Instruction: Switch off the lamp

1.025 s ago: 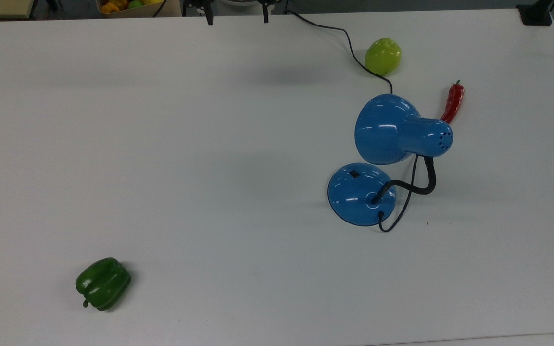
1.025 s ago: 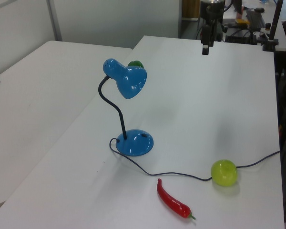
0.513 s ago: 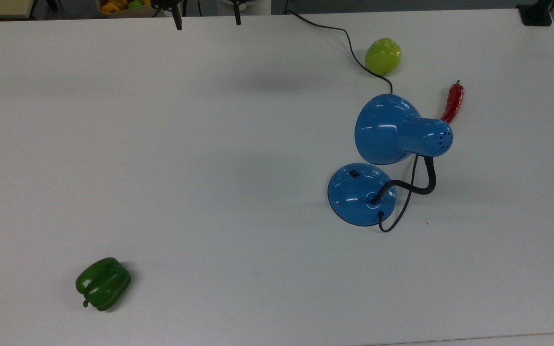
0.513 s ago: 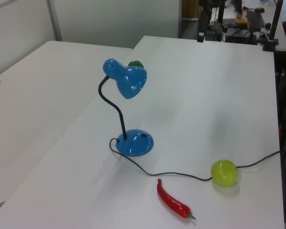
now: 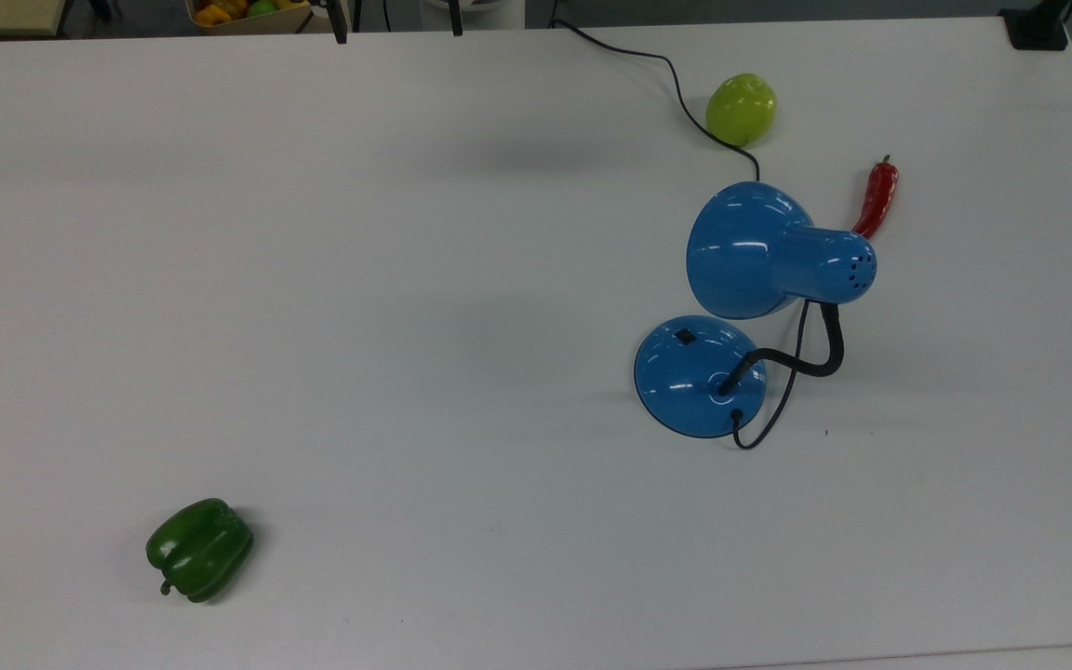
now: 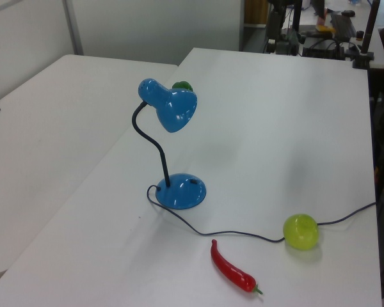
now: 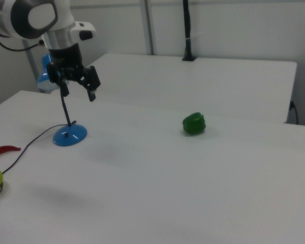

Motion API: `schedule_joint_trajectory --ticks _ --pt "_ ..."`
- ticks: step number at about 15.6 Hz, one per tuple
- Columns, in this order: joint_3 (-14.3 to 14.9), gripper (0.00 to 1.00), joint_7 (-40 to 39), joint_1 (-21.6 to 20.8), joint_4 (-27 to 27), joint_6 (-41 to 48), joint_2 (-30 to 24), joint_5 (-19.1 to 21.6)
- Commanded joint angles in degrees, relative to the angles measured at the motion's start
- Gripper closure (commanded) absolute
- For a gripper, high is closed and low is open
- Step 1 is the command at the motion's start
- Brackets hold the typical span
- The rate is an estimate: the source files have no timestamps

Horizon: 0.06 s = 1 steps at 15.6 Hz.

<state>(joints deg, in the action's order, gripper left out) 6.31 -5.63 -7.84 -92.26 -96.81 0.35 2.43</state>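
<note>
Two fingertips of the gripper [image 5: 396, 23] stand spread wide at the top view's upper edge, the lamp [image 5: 699, 377] well away toward the top view's lower right. Right view: gripper [image 7: 77, 91] hangs empty above the table [image 7: 193, 183], lamp base [image 7: 70, 136] just below.

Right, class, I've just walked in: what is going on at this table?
A robot arm's tool hangs open in the air, holding nothing. A blue lamp stands on the white table, its base switch untouched. A green pepper, a red chilli and a green apple lie around.
</note>
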Motion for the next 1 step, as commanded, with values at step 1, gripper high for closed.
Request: schedule_joint_trajectory --ticks 1 --pt "0.72 0.0 1.59 -1.21 1.38 1.44 0.88 -0.76"
